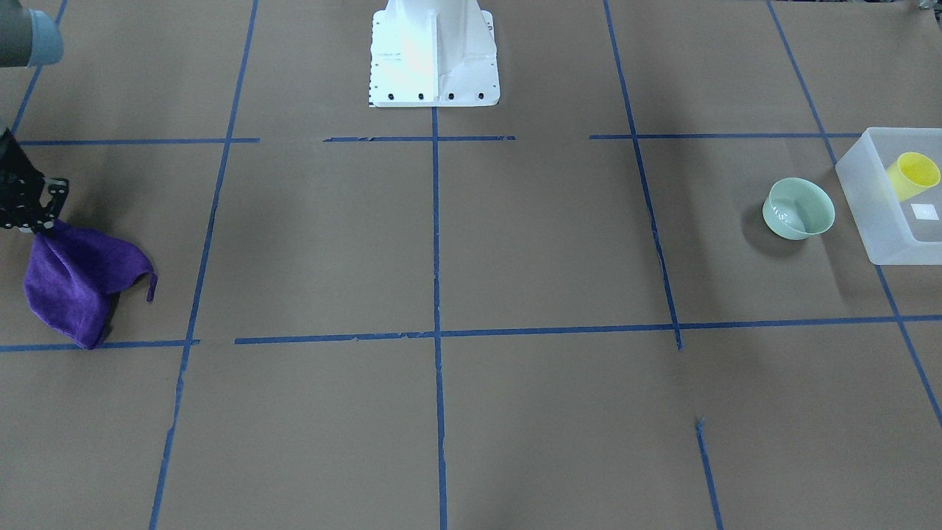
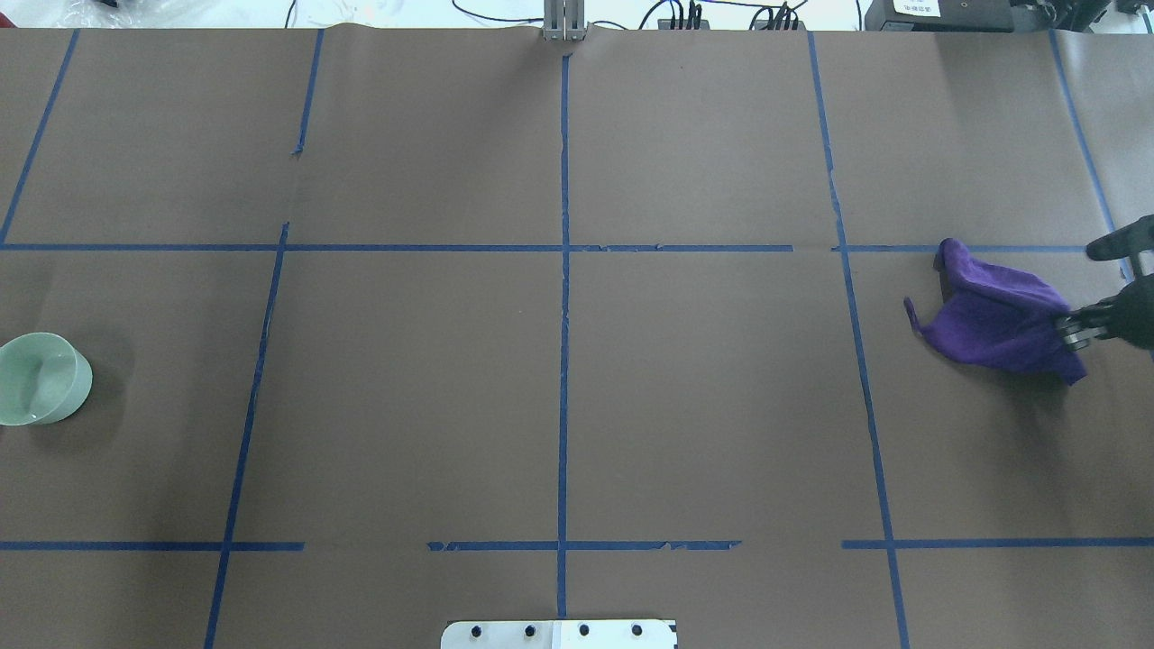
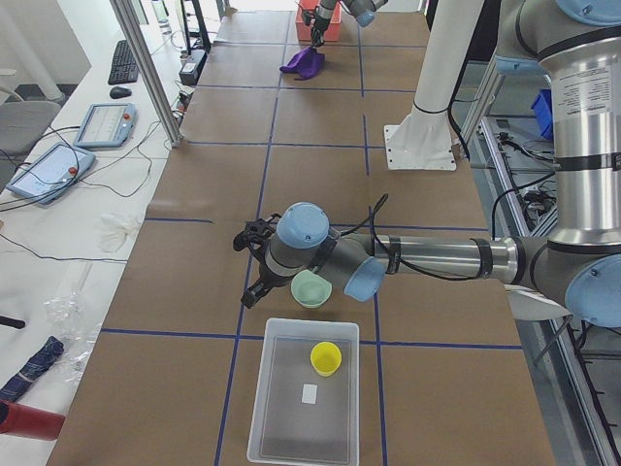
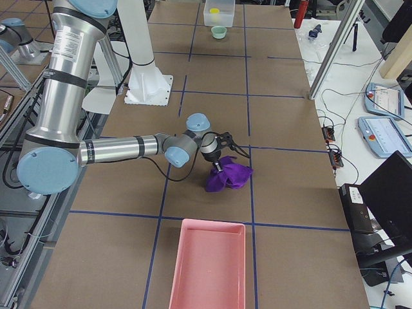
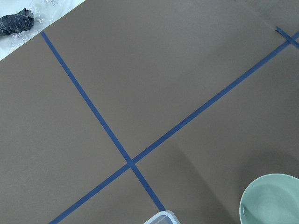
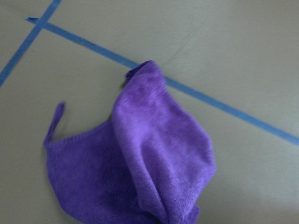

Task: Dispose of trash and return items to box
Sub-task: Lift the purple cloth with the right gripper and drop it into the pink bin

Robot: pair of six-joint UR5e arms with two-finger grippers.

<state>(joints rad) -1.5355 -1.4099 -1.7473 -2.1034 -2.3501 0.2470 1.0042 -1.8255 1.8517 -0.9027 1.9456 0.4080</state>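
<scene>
A: What is cut off or hard to make out?

B: The box (image 1: 876,228) is cropped by the frame edge in the front view. The left claw (image 3: 250,267) is seen only from the side, near the box, so it cannot be told whether it is spread.

A: And the materials and contents?

B: The box is frosted, translucent plastic. A yellow cup (image 1: 915,175) is held inside it, beside a white label. A round, glossy, pale green bowl (image 1: 798,208) is set just beside the box on the brown-papered bench (image 1: 515,258). Well apart from the box, a fuzzy purple cloth (image 1: 73,287) is pinched by the right claw (image 1: 43,227).
</scene>
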